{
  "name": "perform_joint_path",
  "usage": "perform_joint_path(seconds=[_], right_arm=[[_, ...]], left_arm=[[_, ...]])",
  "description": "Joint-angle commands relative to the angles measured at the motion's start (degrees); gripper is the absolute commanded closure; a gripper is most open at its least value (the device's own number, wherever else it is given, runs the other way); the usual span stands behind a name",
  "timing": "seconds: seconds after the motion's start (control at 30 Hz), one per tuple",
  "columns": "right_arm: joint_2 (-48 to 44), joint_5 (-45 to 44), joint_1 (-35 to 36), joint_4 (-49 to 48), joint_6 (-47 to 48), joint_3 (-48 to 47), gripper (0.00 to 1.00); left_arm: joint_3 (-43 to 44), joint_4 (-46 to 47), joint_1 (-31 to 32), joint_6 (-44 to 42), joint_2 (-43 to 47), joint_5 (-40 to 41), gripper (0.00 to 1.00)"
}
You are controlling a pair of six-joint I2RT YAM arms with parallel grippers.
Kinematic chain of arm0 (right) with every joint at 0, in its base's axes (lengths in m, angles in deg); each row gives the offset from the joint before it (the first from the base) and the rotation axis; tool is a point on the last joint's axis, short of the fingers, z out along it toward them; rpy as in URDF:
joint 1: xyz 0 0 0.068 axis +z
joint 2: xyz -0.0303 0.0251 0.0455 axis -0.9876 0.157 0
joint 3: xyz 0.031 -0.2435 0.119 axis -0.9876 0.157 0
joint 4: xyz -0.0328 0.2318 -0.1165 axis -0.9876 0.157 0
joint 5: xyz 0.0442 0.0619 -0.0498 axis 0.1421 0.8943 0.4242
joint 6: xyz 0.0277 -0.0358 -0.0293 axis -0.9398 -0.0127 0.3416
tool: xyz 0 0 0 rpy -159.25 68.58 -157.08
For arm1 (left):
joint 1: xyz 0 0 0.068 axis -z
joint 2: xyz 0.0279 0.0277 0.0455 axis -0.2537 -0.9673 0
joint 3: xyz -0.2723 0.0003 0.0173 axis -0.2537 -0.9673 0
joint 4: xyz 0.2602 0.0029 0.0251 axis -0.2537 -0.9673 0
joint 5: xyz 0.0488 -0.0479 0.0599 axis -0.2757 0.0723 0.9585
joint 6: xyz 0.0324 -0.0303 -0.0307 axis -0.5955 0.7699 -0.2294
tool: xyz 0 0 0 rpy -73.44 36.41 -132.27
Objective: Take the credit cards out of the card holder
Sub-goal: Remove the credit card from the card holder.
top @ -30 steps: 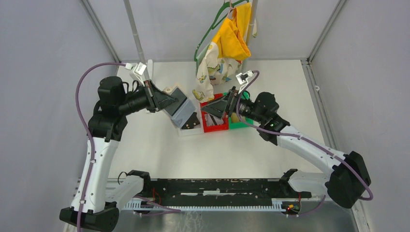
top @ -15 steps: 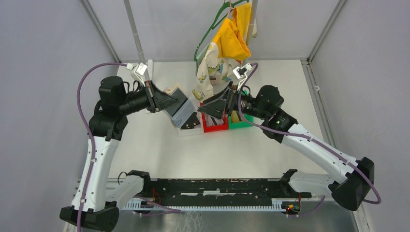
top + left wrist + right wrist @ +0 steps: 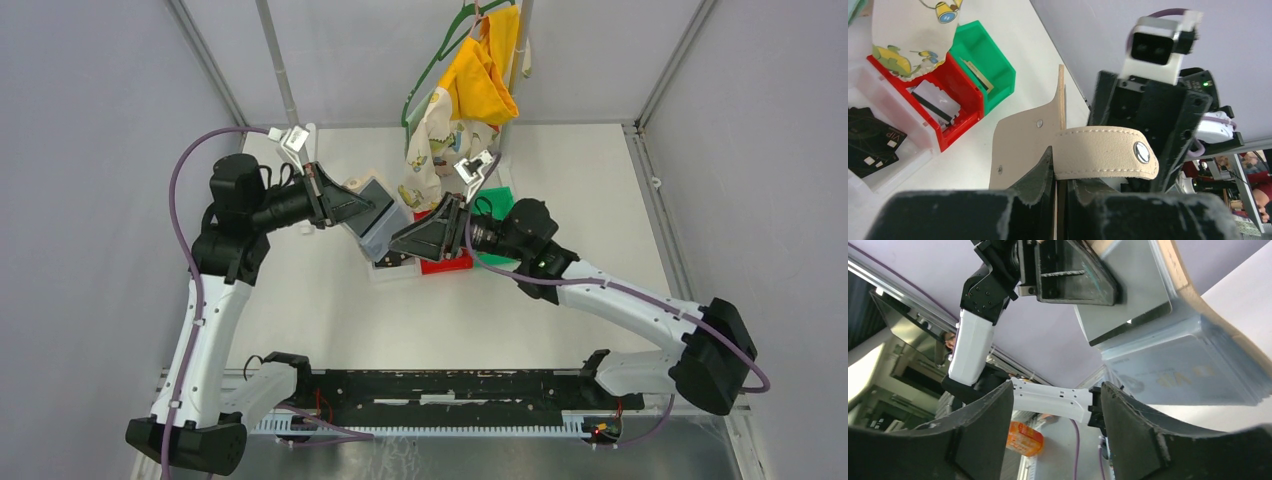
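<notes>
Partly done: black credit cards (image 3: 870, 142) lie in the white bin (image 3: 903, 172), left claw (image 3: 1058, 172) clamps the card holder (image 3: 1098, 150) aloft, and right claw (image 3: 1057, 390), open and empty, faces a sleeve (image 3: 1178, 370) seemingly holding another card.

1. Card holder (image 3: 1098, 150): tan leather-like skin, matt, fine grain, stitched edge. Its snap (image 3: 1141, 152) is polished metal.
2. Inner sleeves (image 3: 1193, 365): clear plastic, glossy, reflective, creased.
3. Credit cards: the black ones (image 3: 868, 142) are satin plastic with gold print. The pale one (image 3: 938, 102) is silvery with a dark stripe.
4. Red bin (image 3: 965, 95) and green bin (image 3: 993, 65): smooth, glossy plastic. White bin (image 3: 903, 165): translucent plastic.
5. Left gripper (image 3: 1062, 182), fingers (image 3: 1038, 190): black plastic, matt, rough at the edges.
6. Hanging garment (image 3: 913, 35): printed cloth, matt.
7. Table (image 3: 330, 300): white, smooth, matt.
</notes>
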Motion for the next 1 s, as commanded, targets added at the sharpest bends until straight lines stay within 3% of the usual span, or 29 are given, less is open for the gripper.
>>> perform_joint_path(seconds=[0.0, 0.97], right_arm=[[3.8, -1.76, 1.47, -13.7, -6.28, 0.67, 0.34], [11.89, -7.09, 2.3, -26.47, -12.13, -3.47, 0.5]], left_arm=[[1.09, 8.83, -0.31, 5.0, 0.35, -5.48, 0.98], [1.58, 8.36, -0.3, 6.09, 3.71, -11.61, 0.98]])
